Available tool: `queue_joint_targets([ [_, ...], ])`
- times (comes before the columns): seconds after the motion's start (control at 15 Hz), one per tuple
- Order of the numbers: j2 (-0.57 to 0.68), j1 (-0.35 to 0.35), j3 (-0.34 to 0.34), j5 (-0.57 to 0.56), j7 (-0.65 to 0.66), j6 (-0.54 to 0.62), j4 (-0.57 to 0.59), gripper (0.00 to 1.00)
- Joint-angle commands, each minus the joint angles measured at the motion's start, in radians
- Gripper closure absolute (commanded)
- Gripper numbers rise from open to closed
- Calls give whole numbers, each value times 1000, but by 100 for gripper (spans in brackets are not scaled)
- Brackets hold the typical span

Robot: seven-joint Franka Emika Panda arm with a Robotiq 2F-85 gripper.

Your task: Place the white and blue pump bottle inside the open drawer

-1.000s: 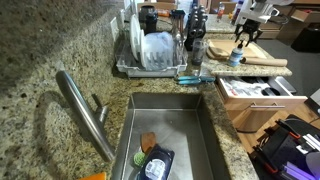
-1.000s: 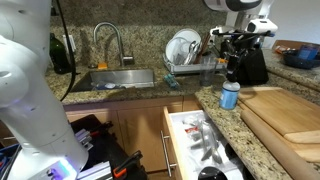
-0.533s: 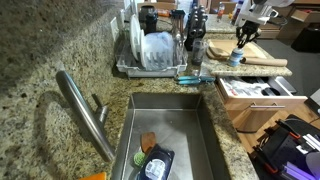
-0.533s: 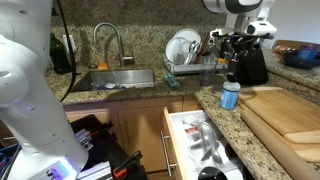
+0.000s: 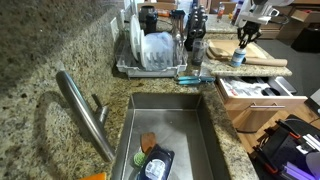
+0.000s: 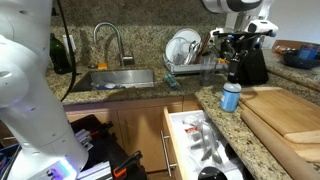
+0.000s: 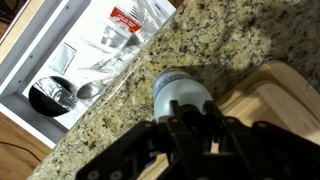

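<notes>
The white and blue pump bottle [image 6: 230,97] stands upright on the granite counter beside the wooden cutting board [image 6: 285,115]. My gripper [image 6: 232,76] hangs straight above it, and in the wrist view its fingers [image 7: 190,128] are closed round the dark pump head on top of the bottle [image 7: 180,95]. In an exterior view the bottle [image 5: 237,59] sits just below the gripper [image 5: 243,43]. The open drawer [image 6: 167,140] is pulled out below the counter edge, with utensils and plastic bags in its white interior [image 7: 35,118].
A dish rack [image 5: 150,52] with plates stands at the back beside dark bottles. A teal-handled tool [image 5: 195,79] lies at the edge of the steel sink [image 5: 170,125], next to the dish rack. A black bag sits on the floor by the drawer [image 5: 262,100].
The jaws have closed from part-open onto the bottle's pump head. The arm and the bottle have stayed in place.
</notes>
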Motion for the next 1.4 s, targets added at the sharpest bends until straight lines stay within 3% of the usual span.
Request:
queue_joint_targets([
  [0.0,-70,10,-7,-4,5,-71,-25,93],
  [0.47,-205,54,2,-21,67,-18,-187,93],
  [0.73,-326,107,1,-173,232,67,-357,93],
  [0.93,-381,103,8,-253,355,67,-447,93],
  [1.0,-311,95,19,-218,304,34,-358,93],
  [1.07,-322,93,20,-224,315,35,-378,71],
  [1.33,-316,94,22,-224,314,34,-372,71],
])
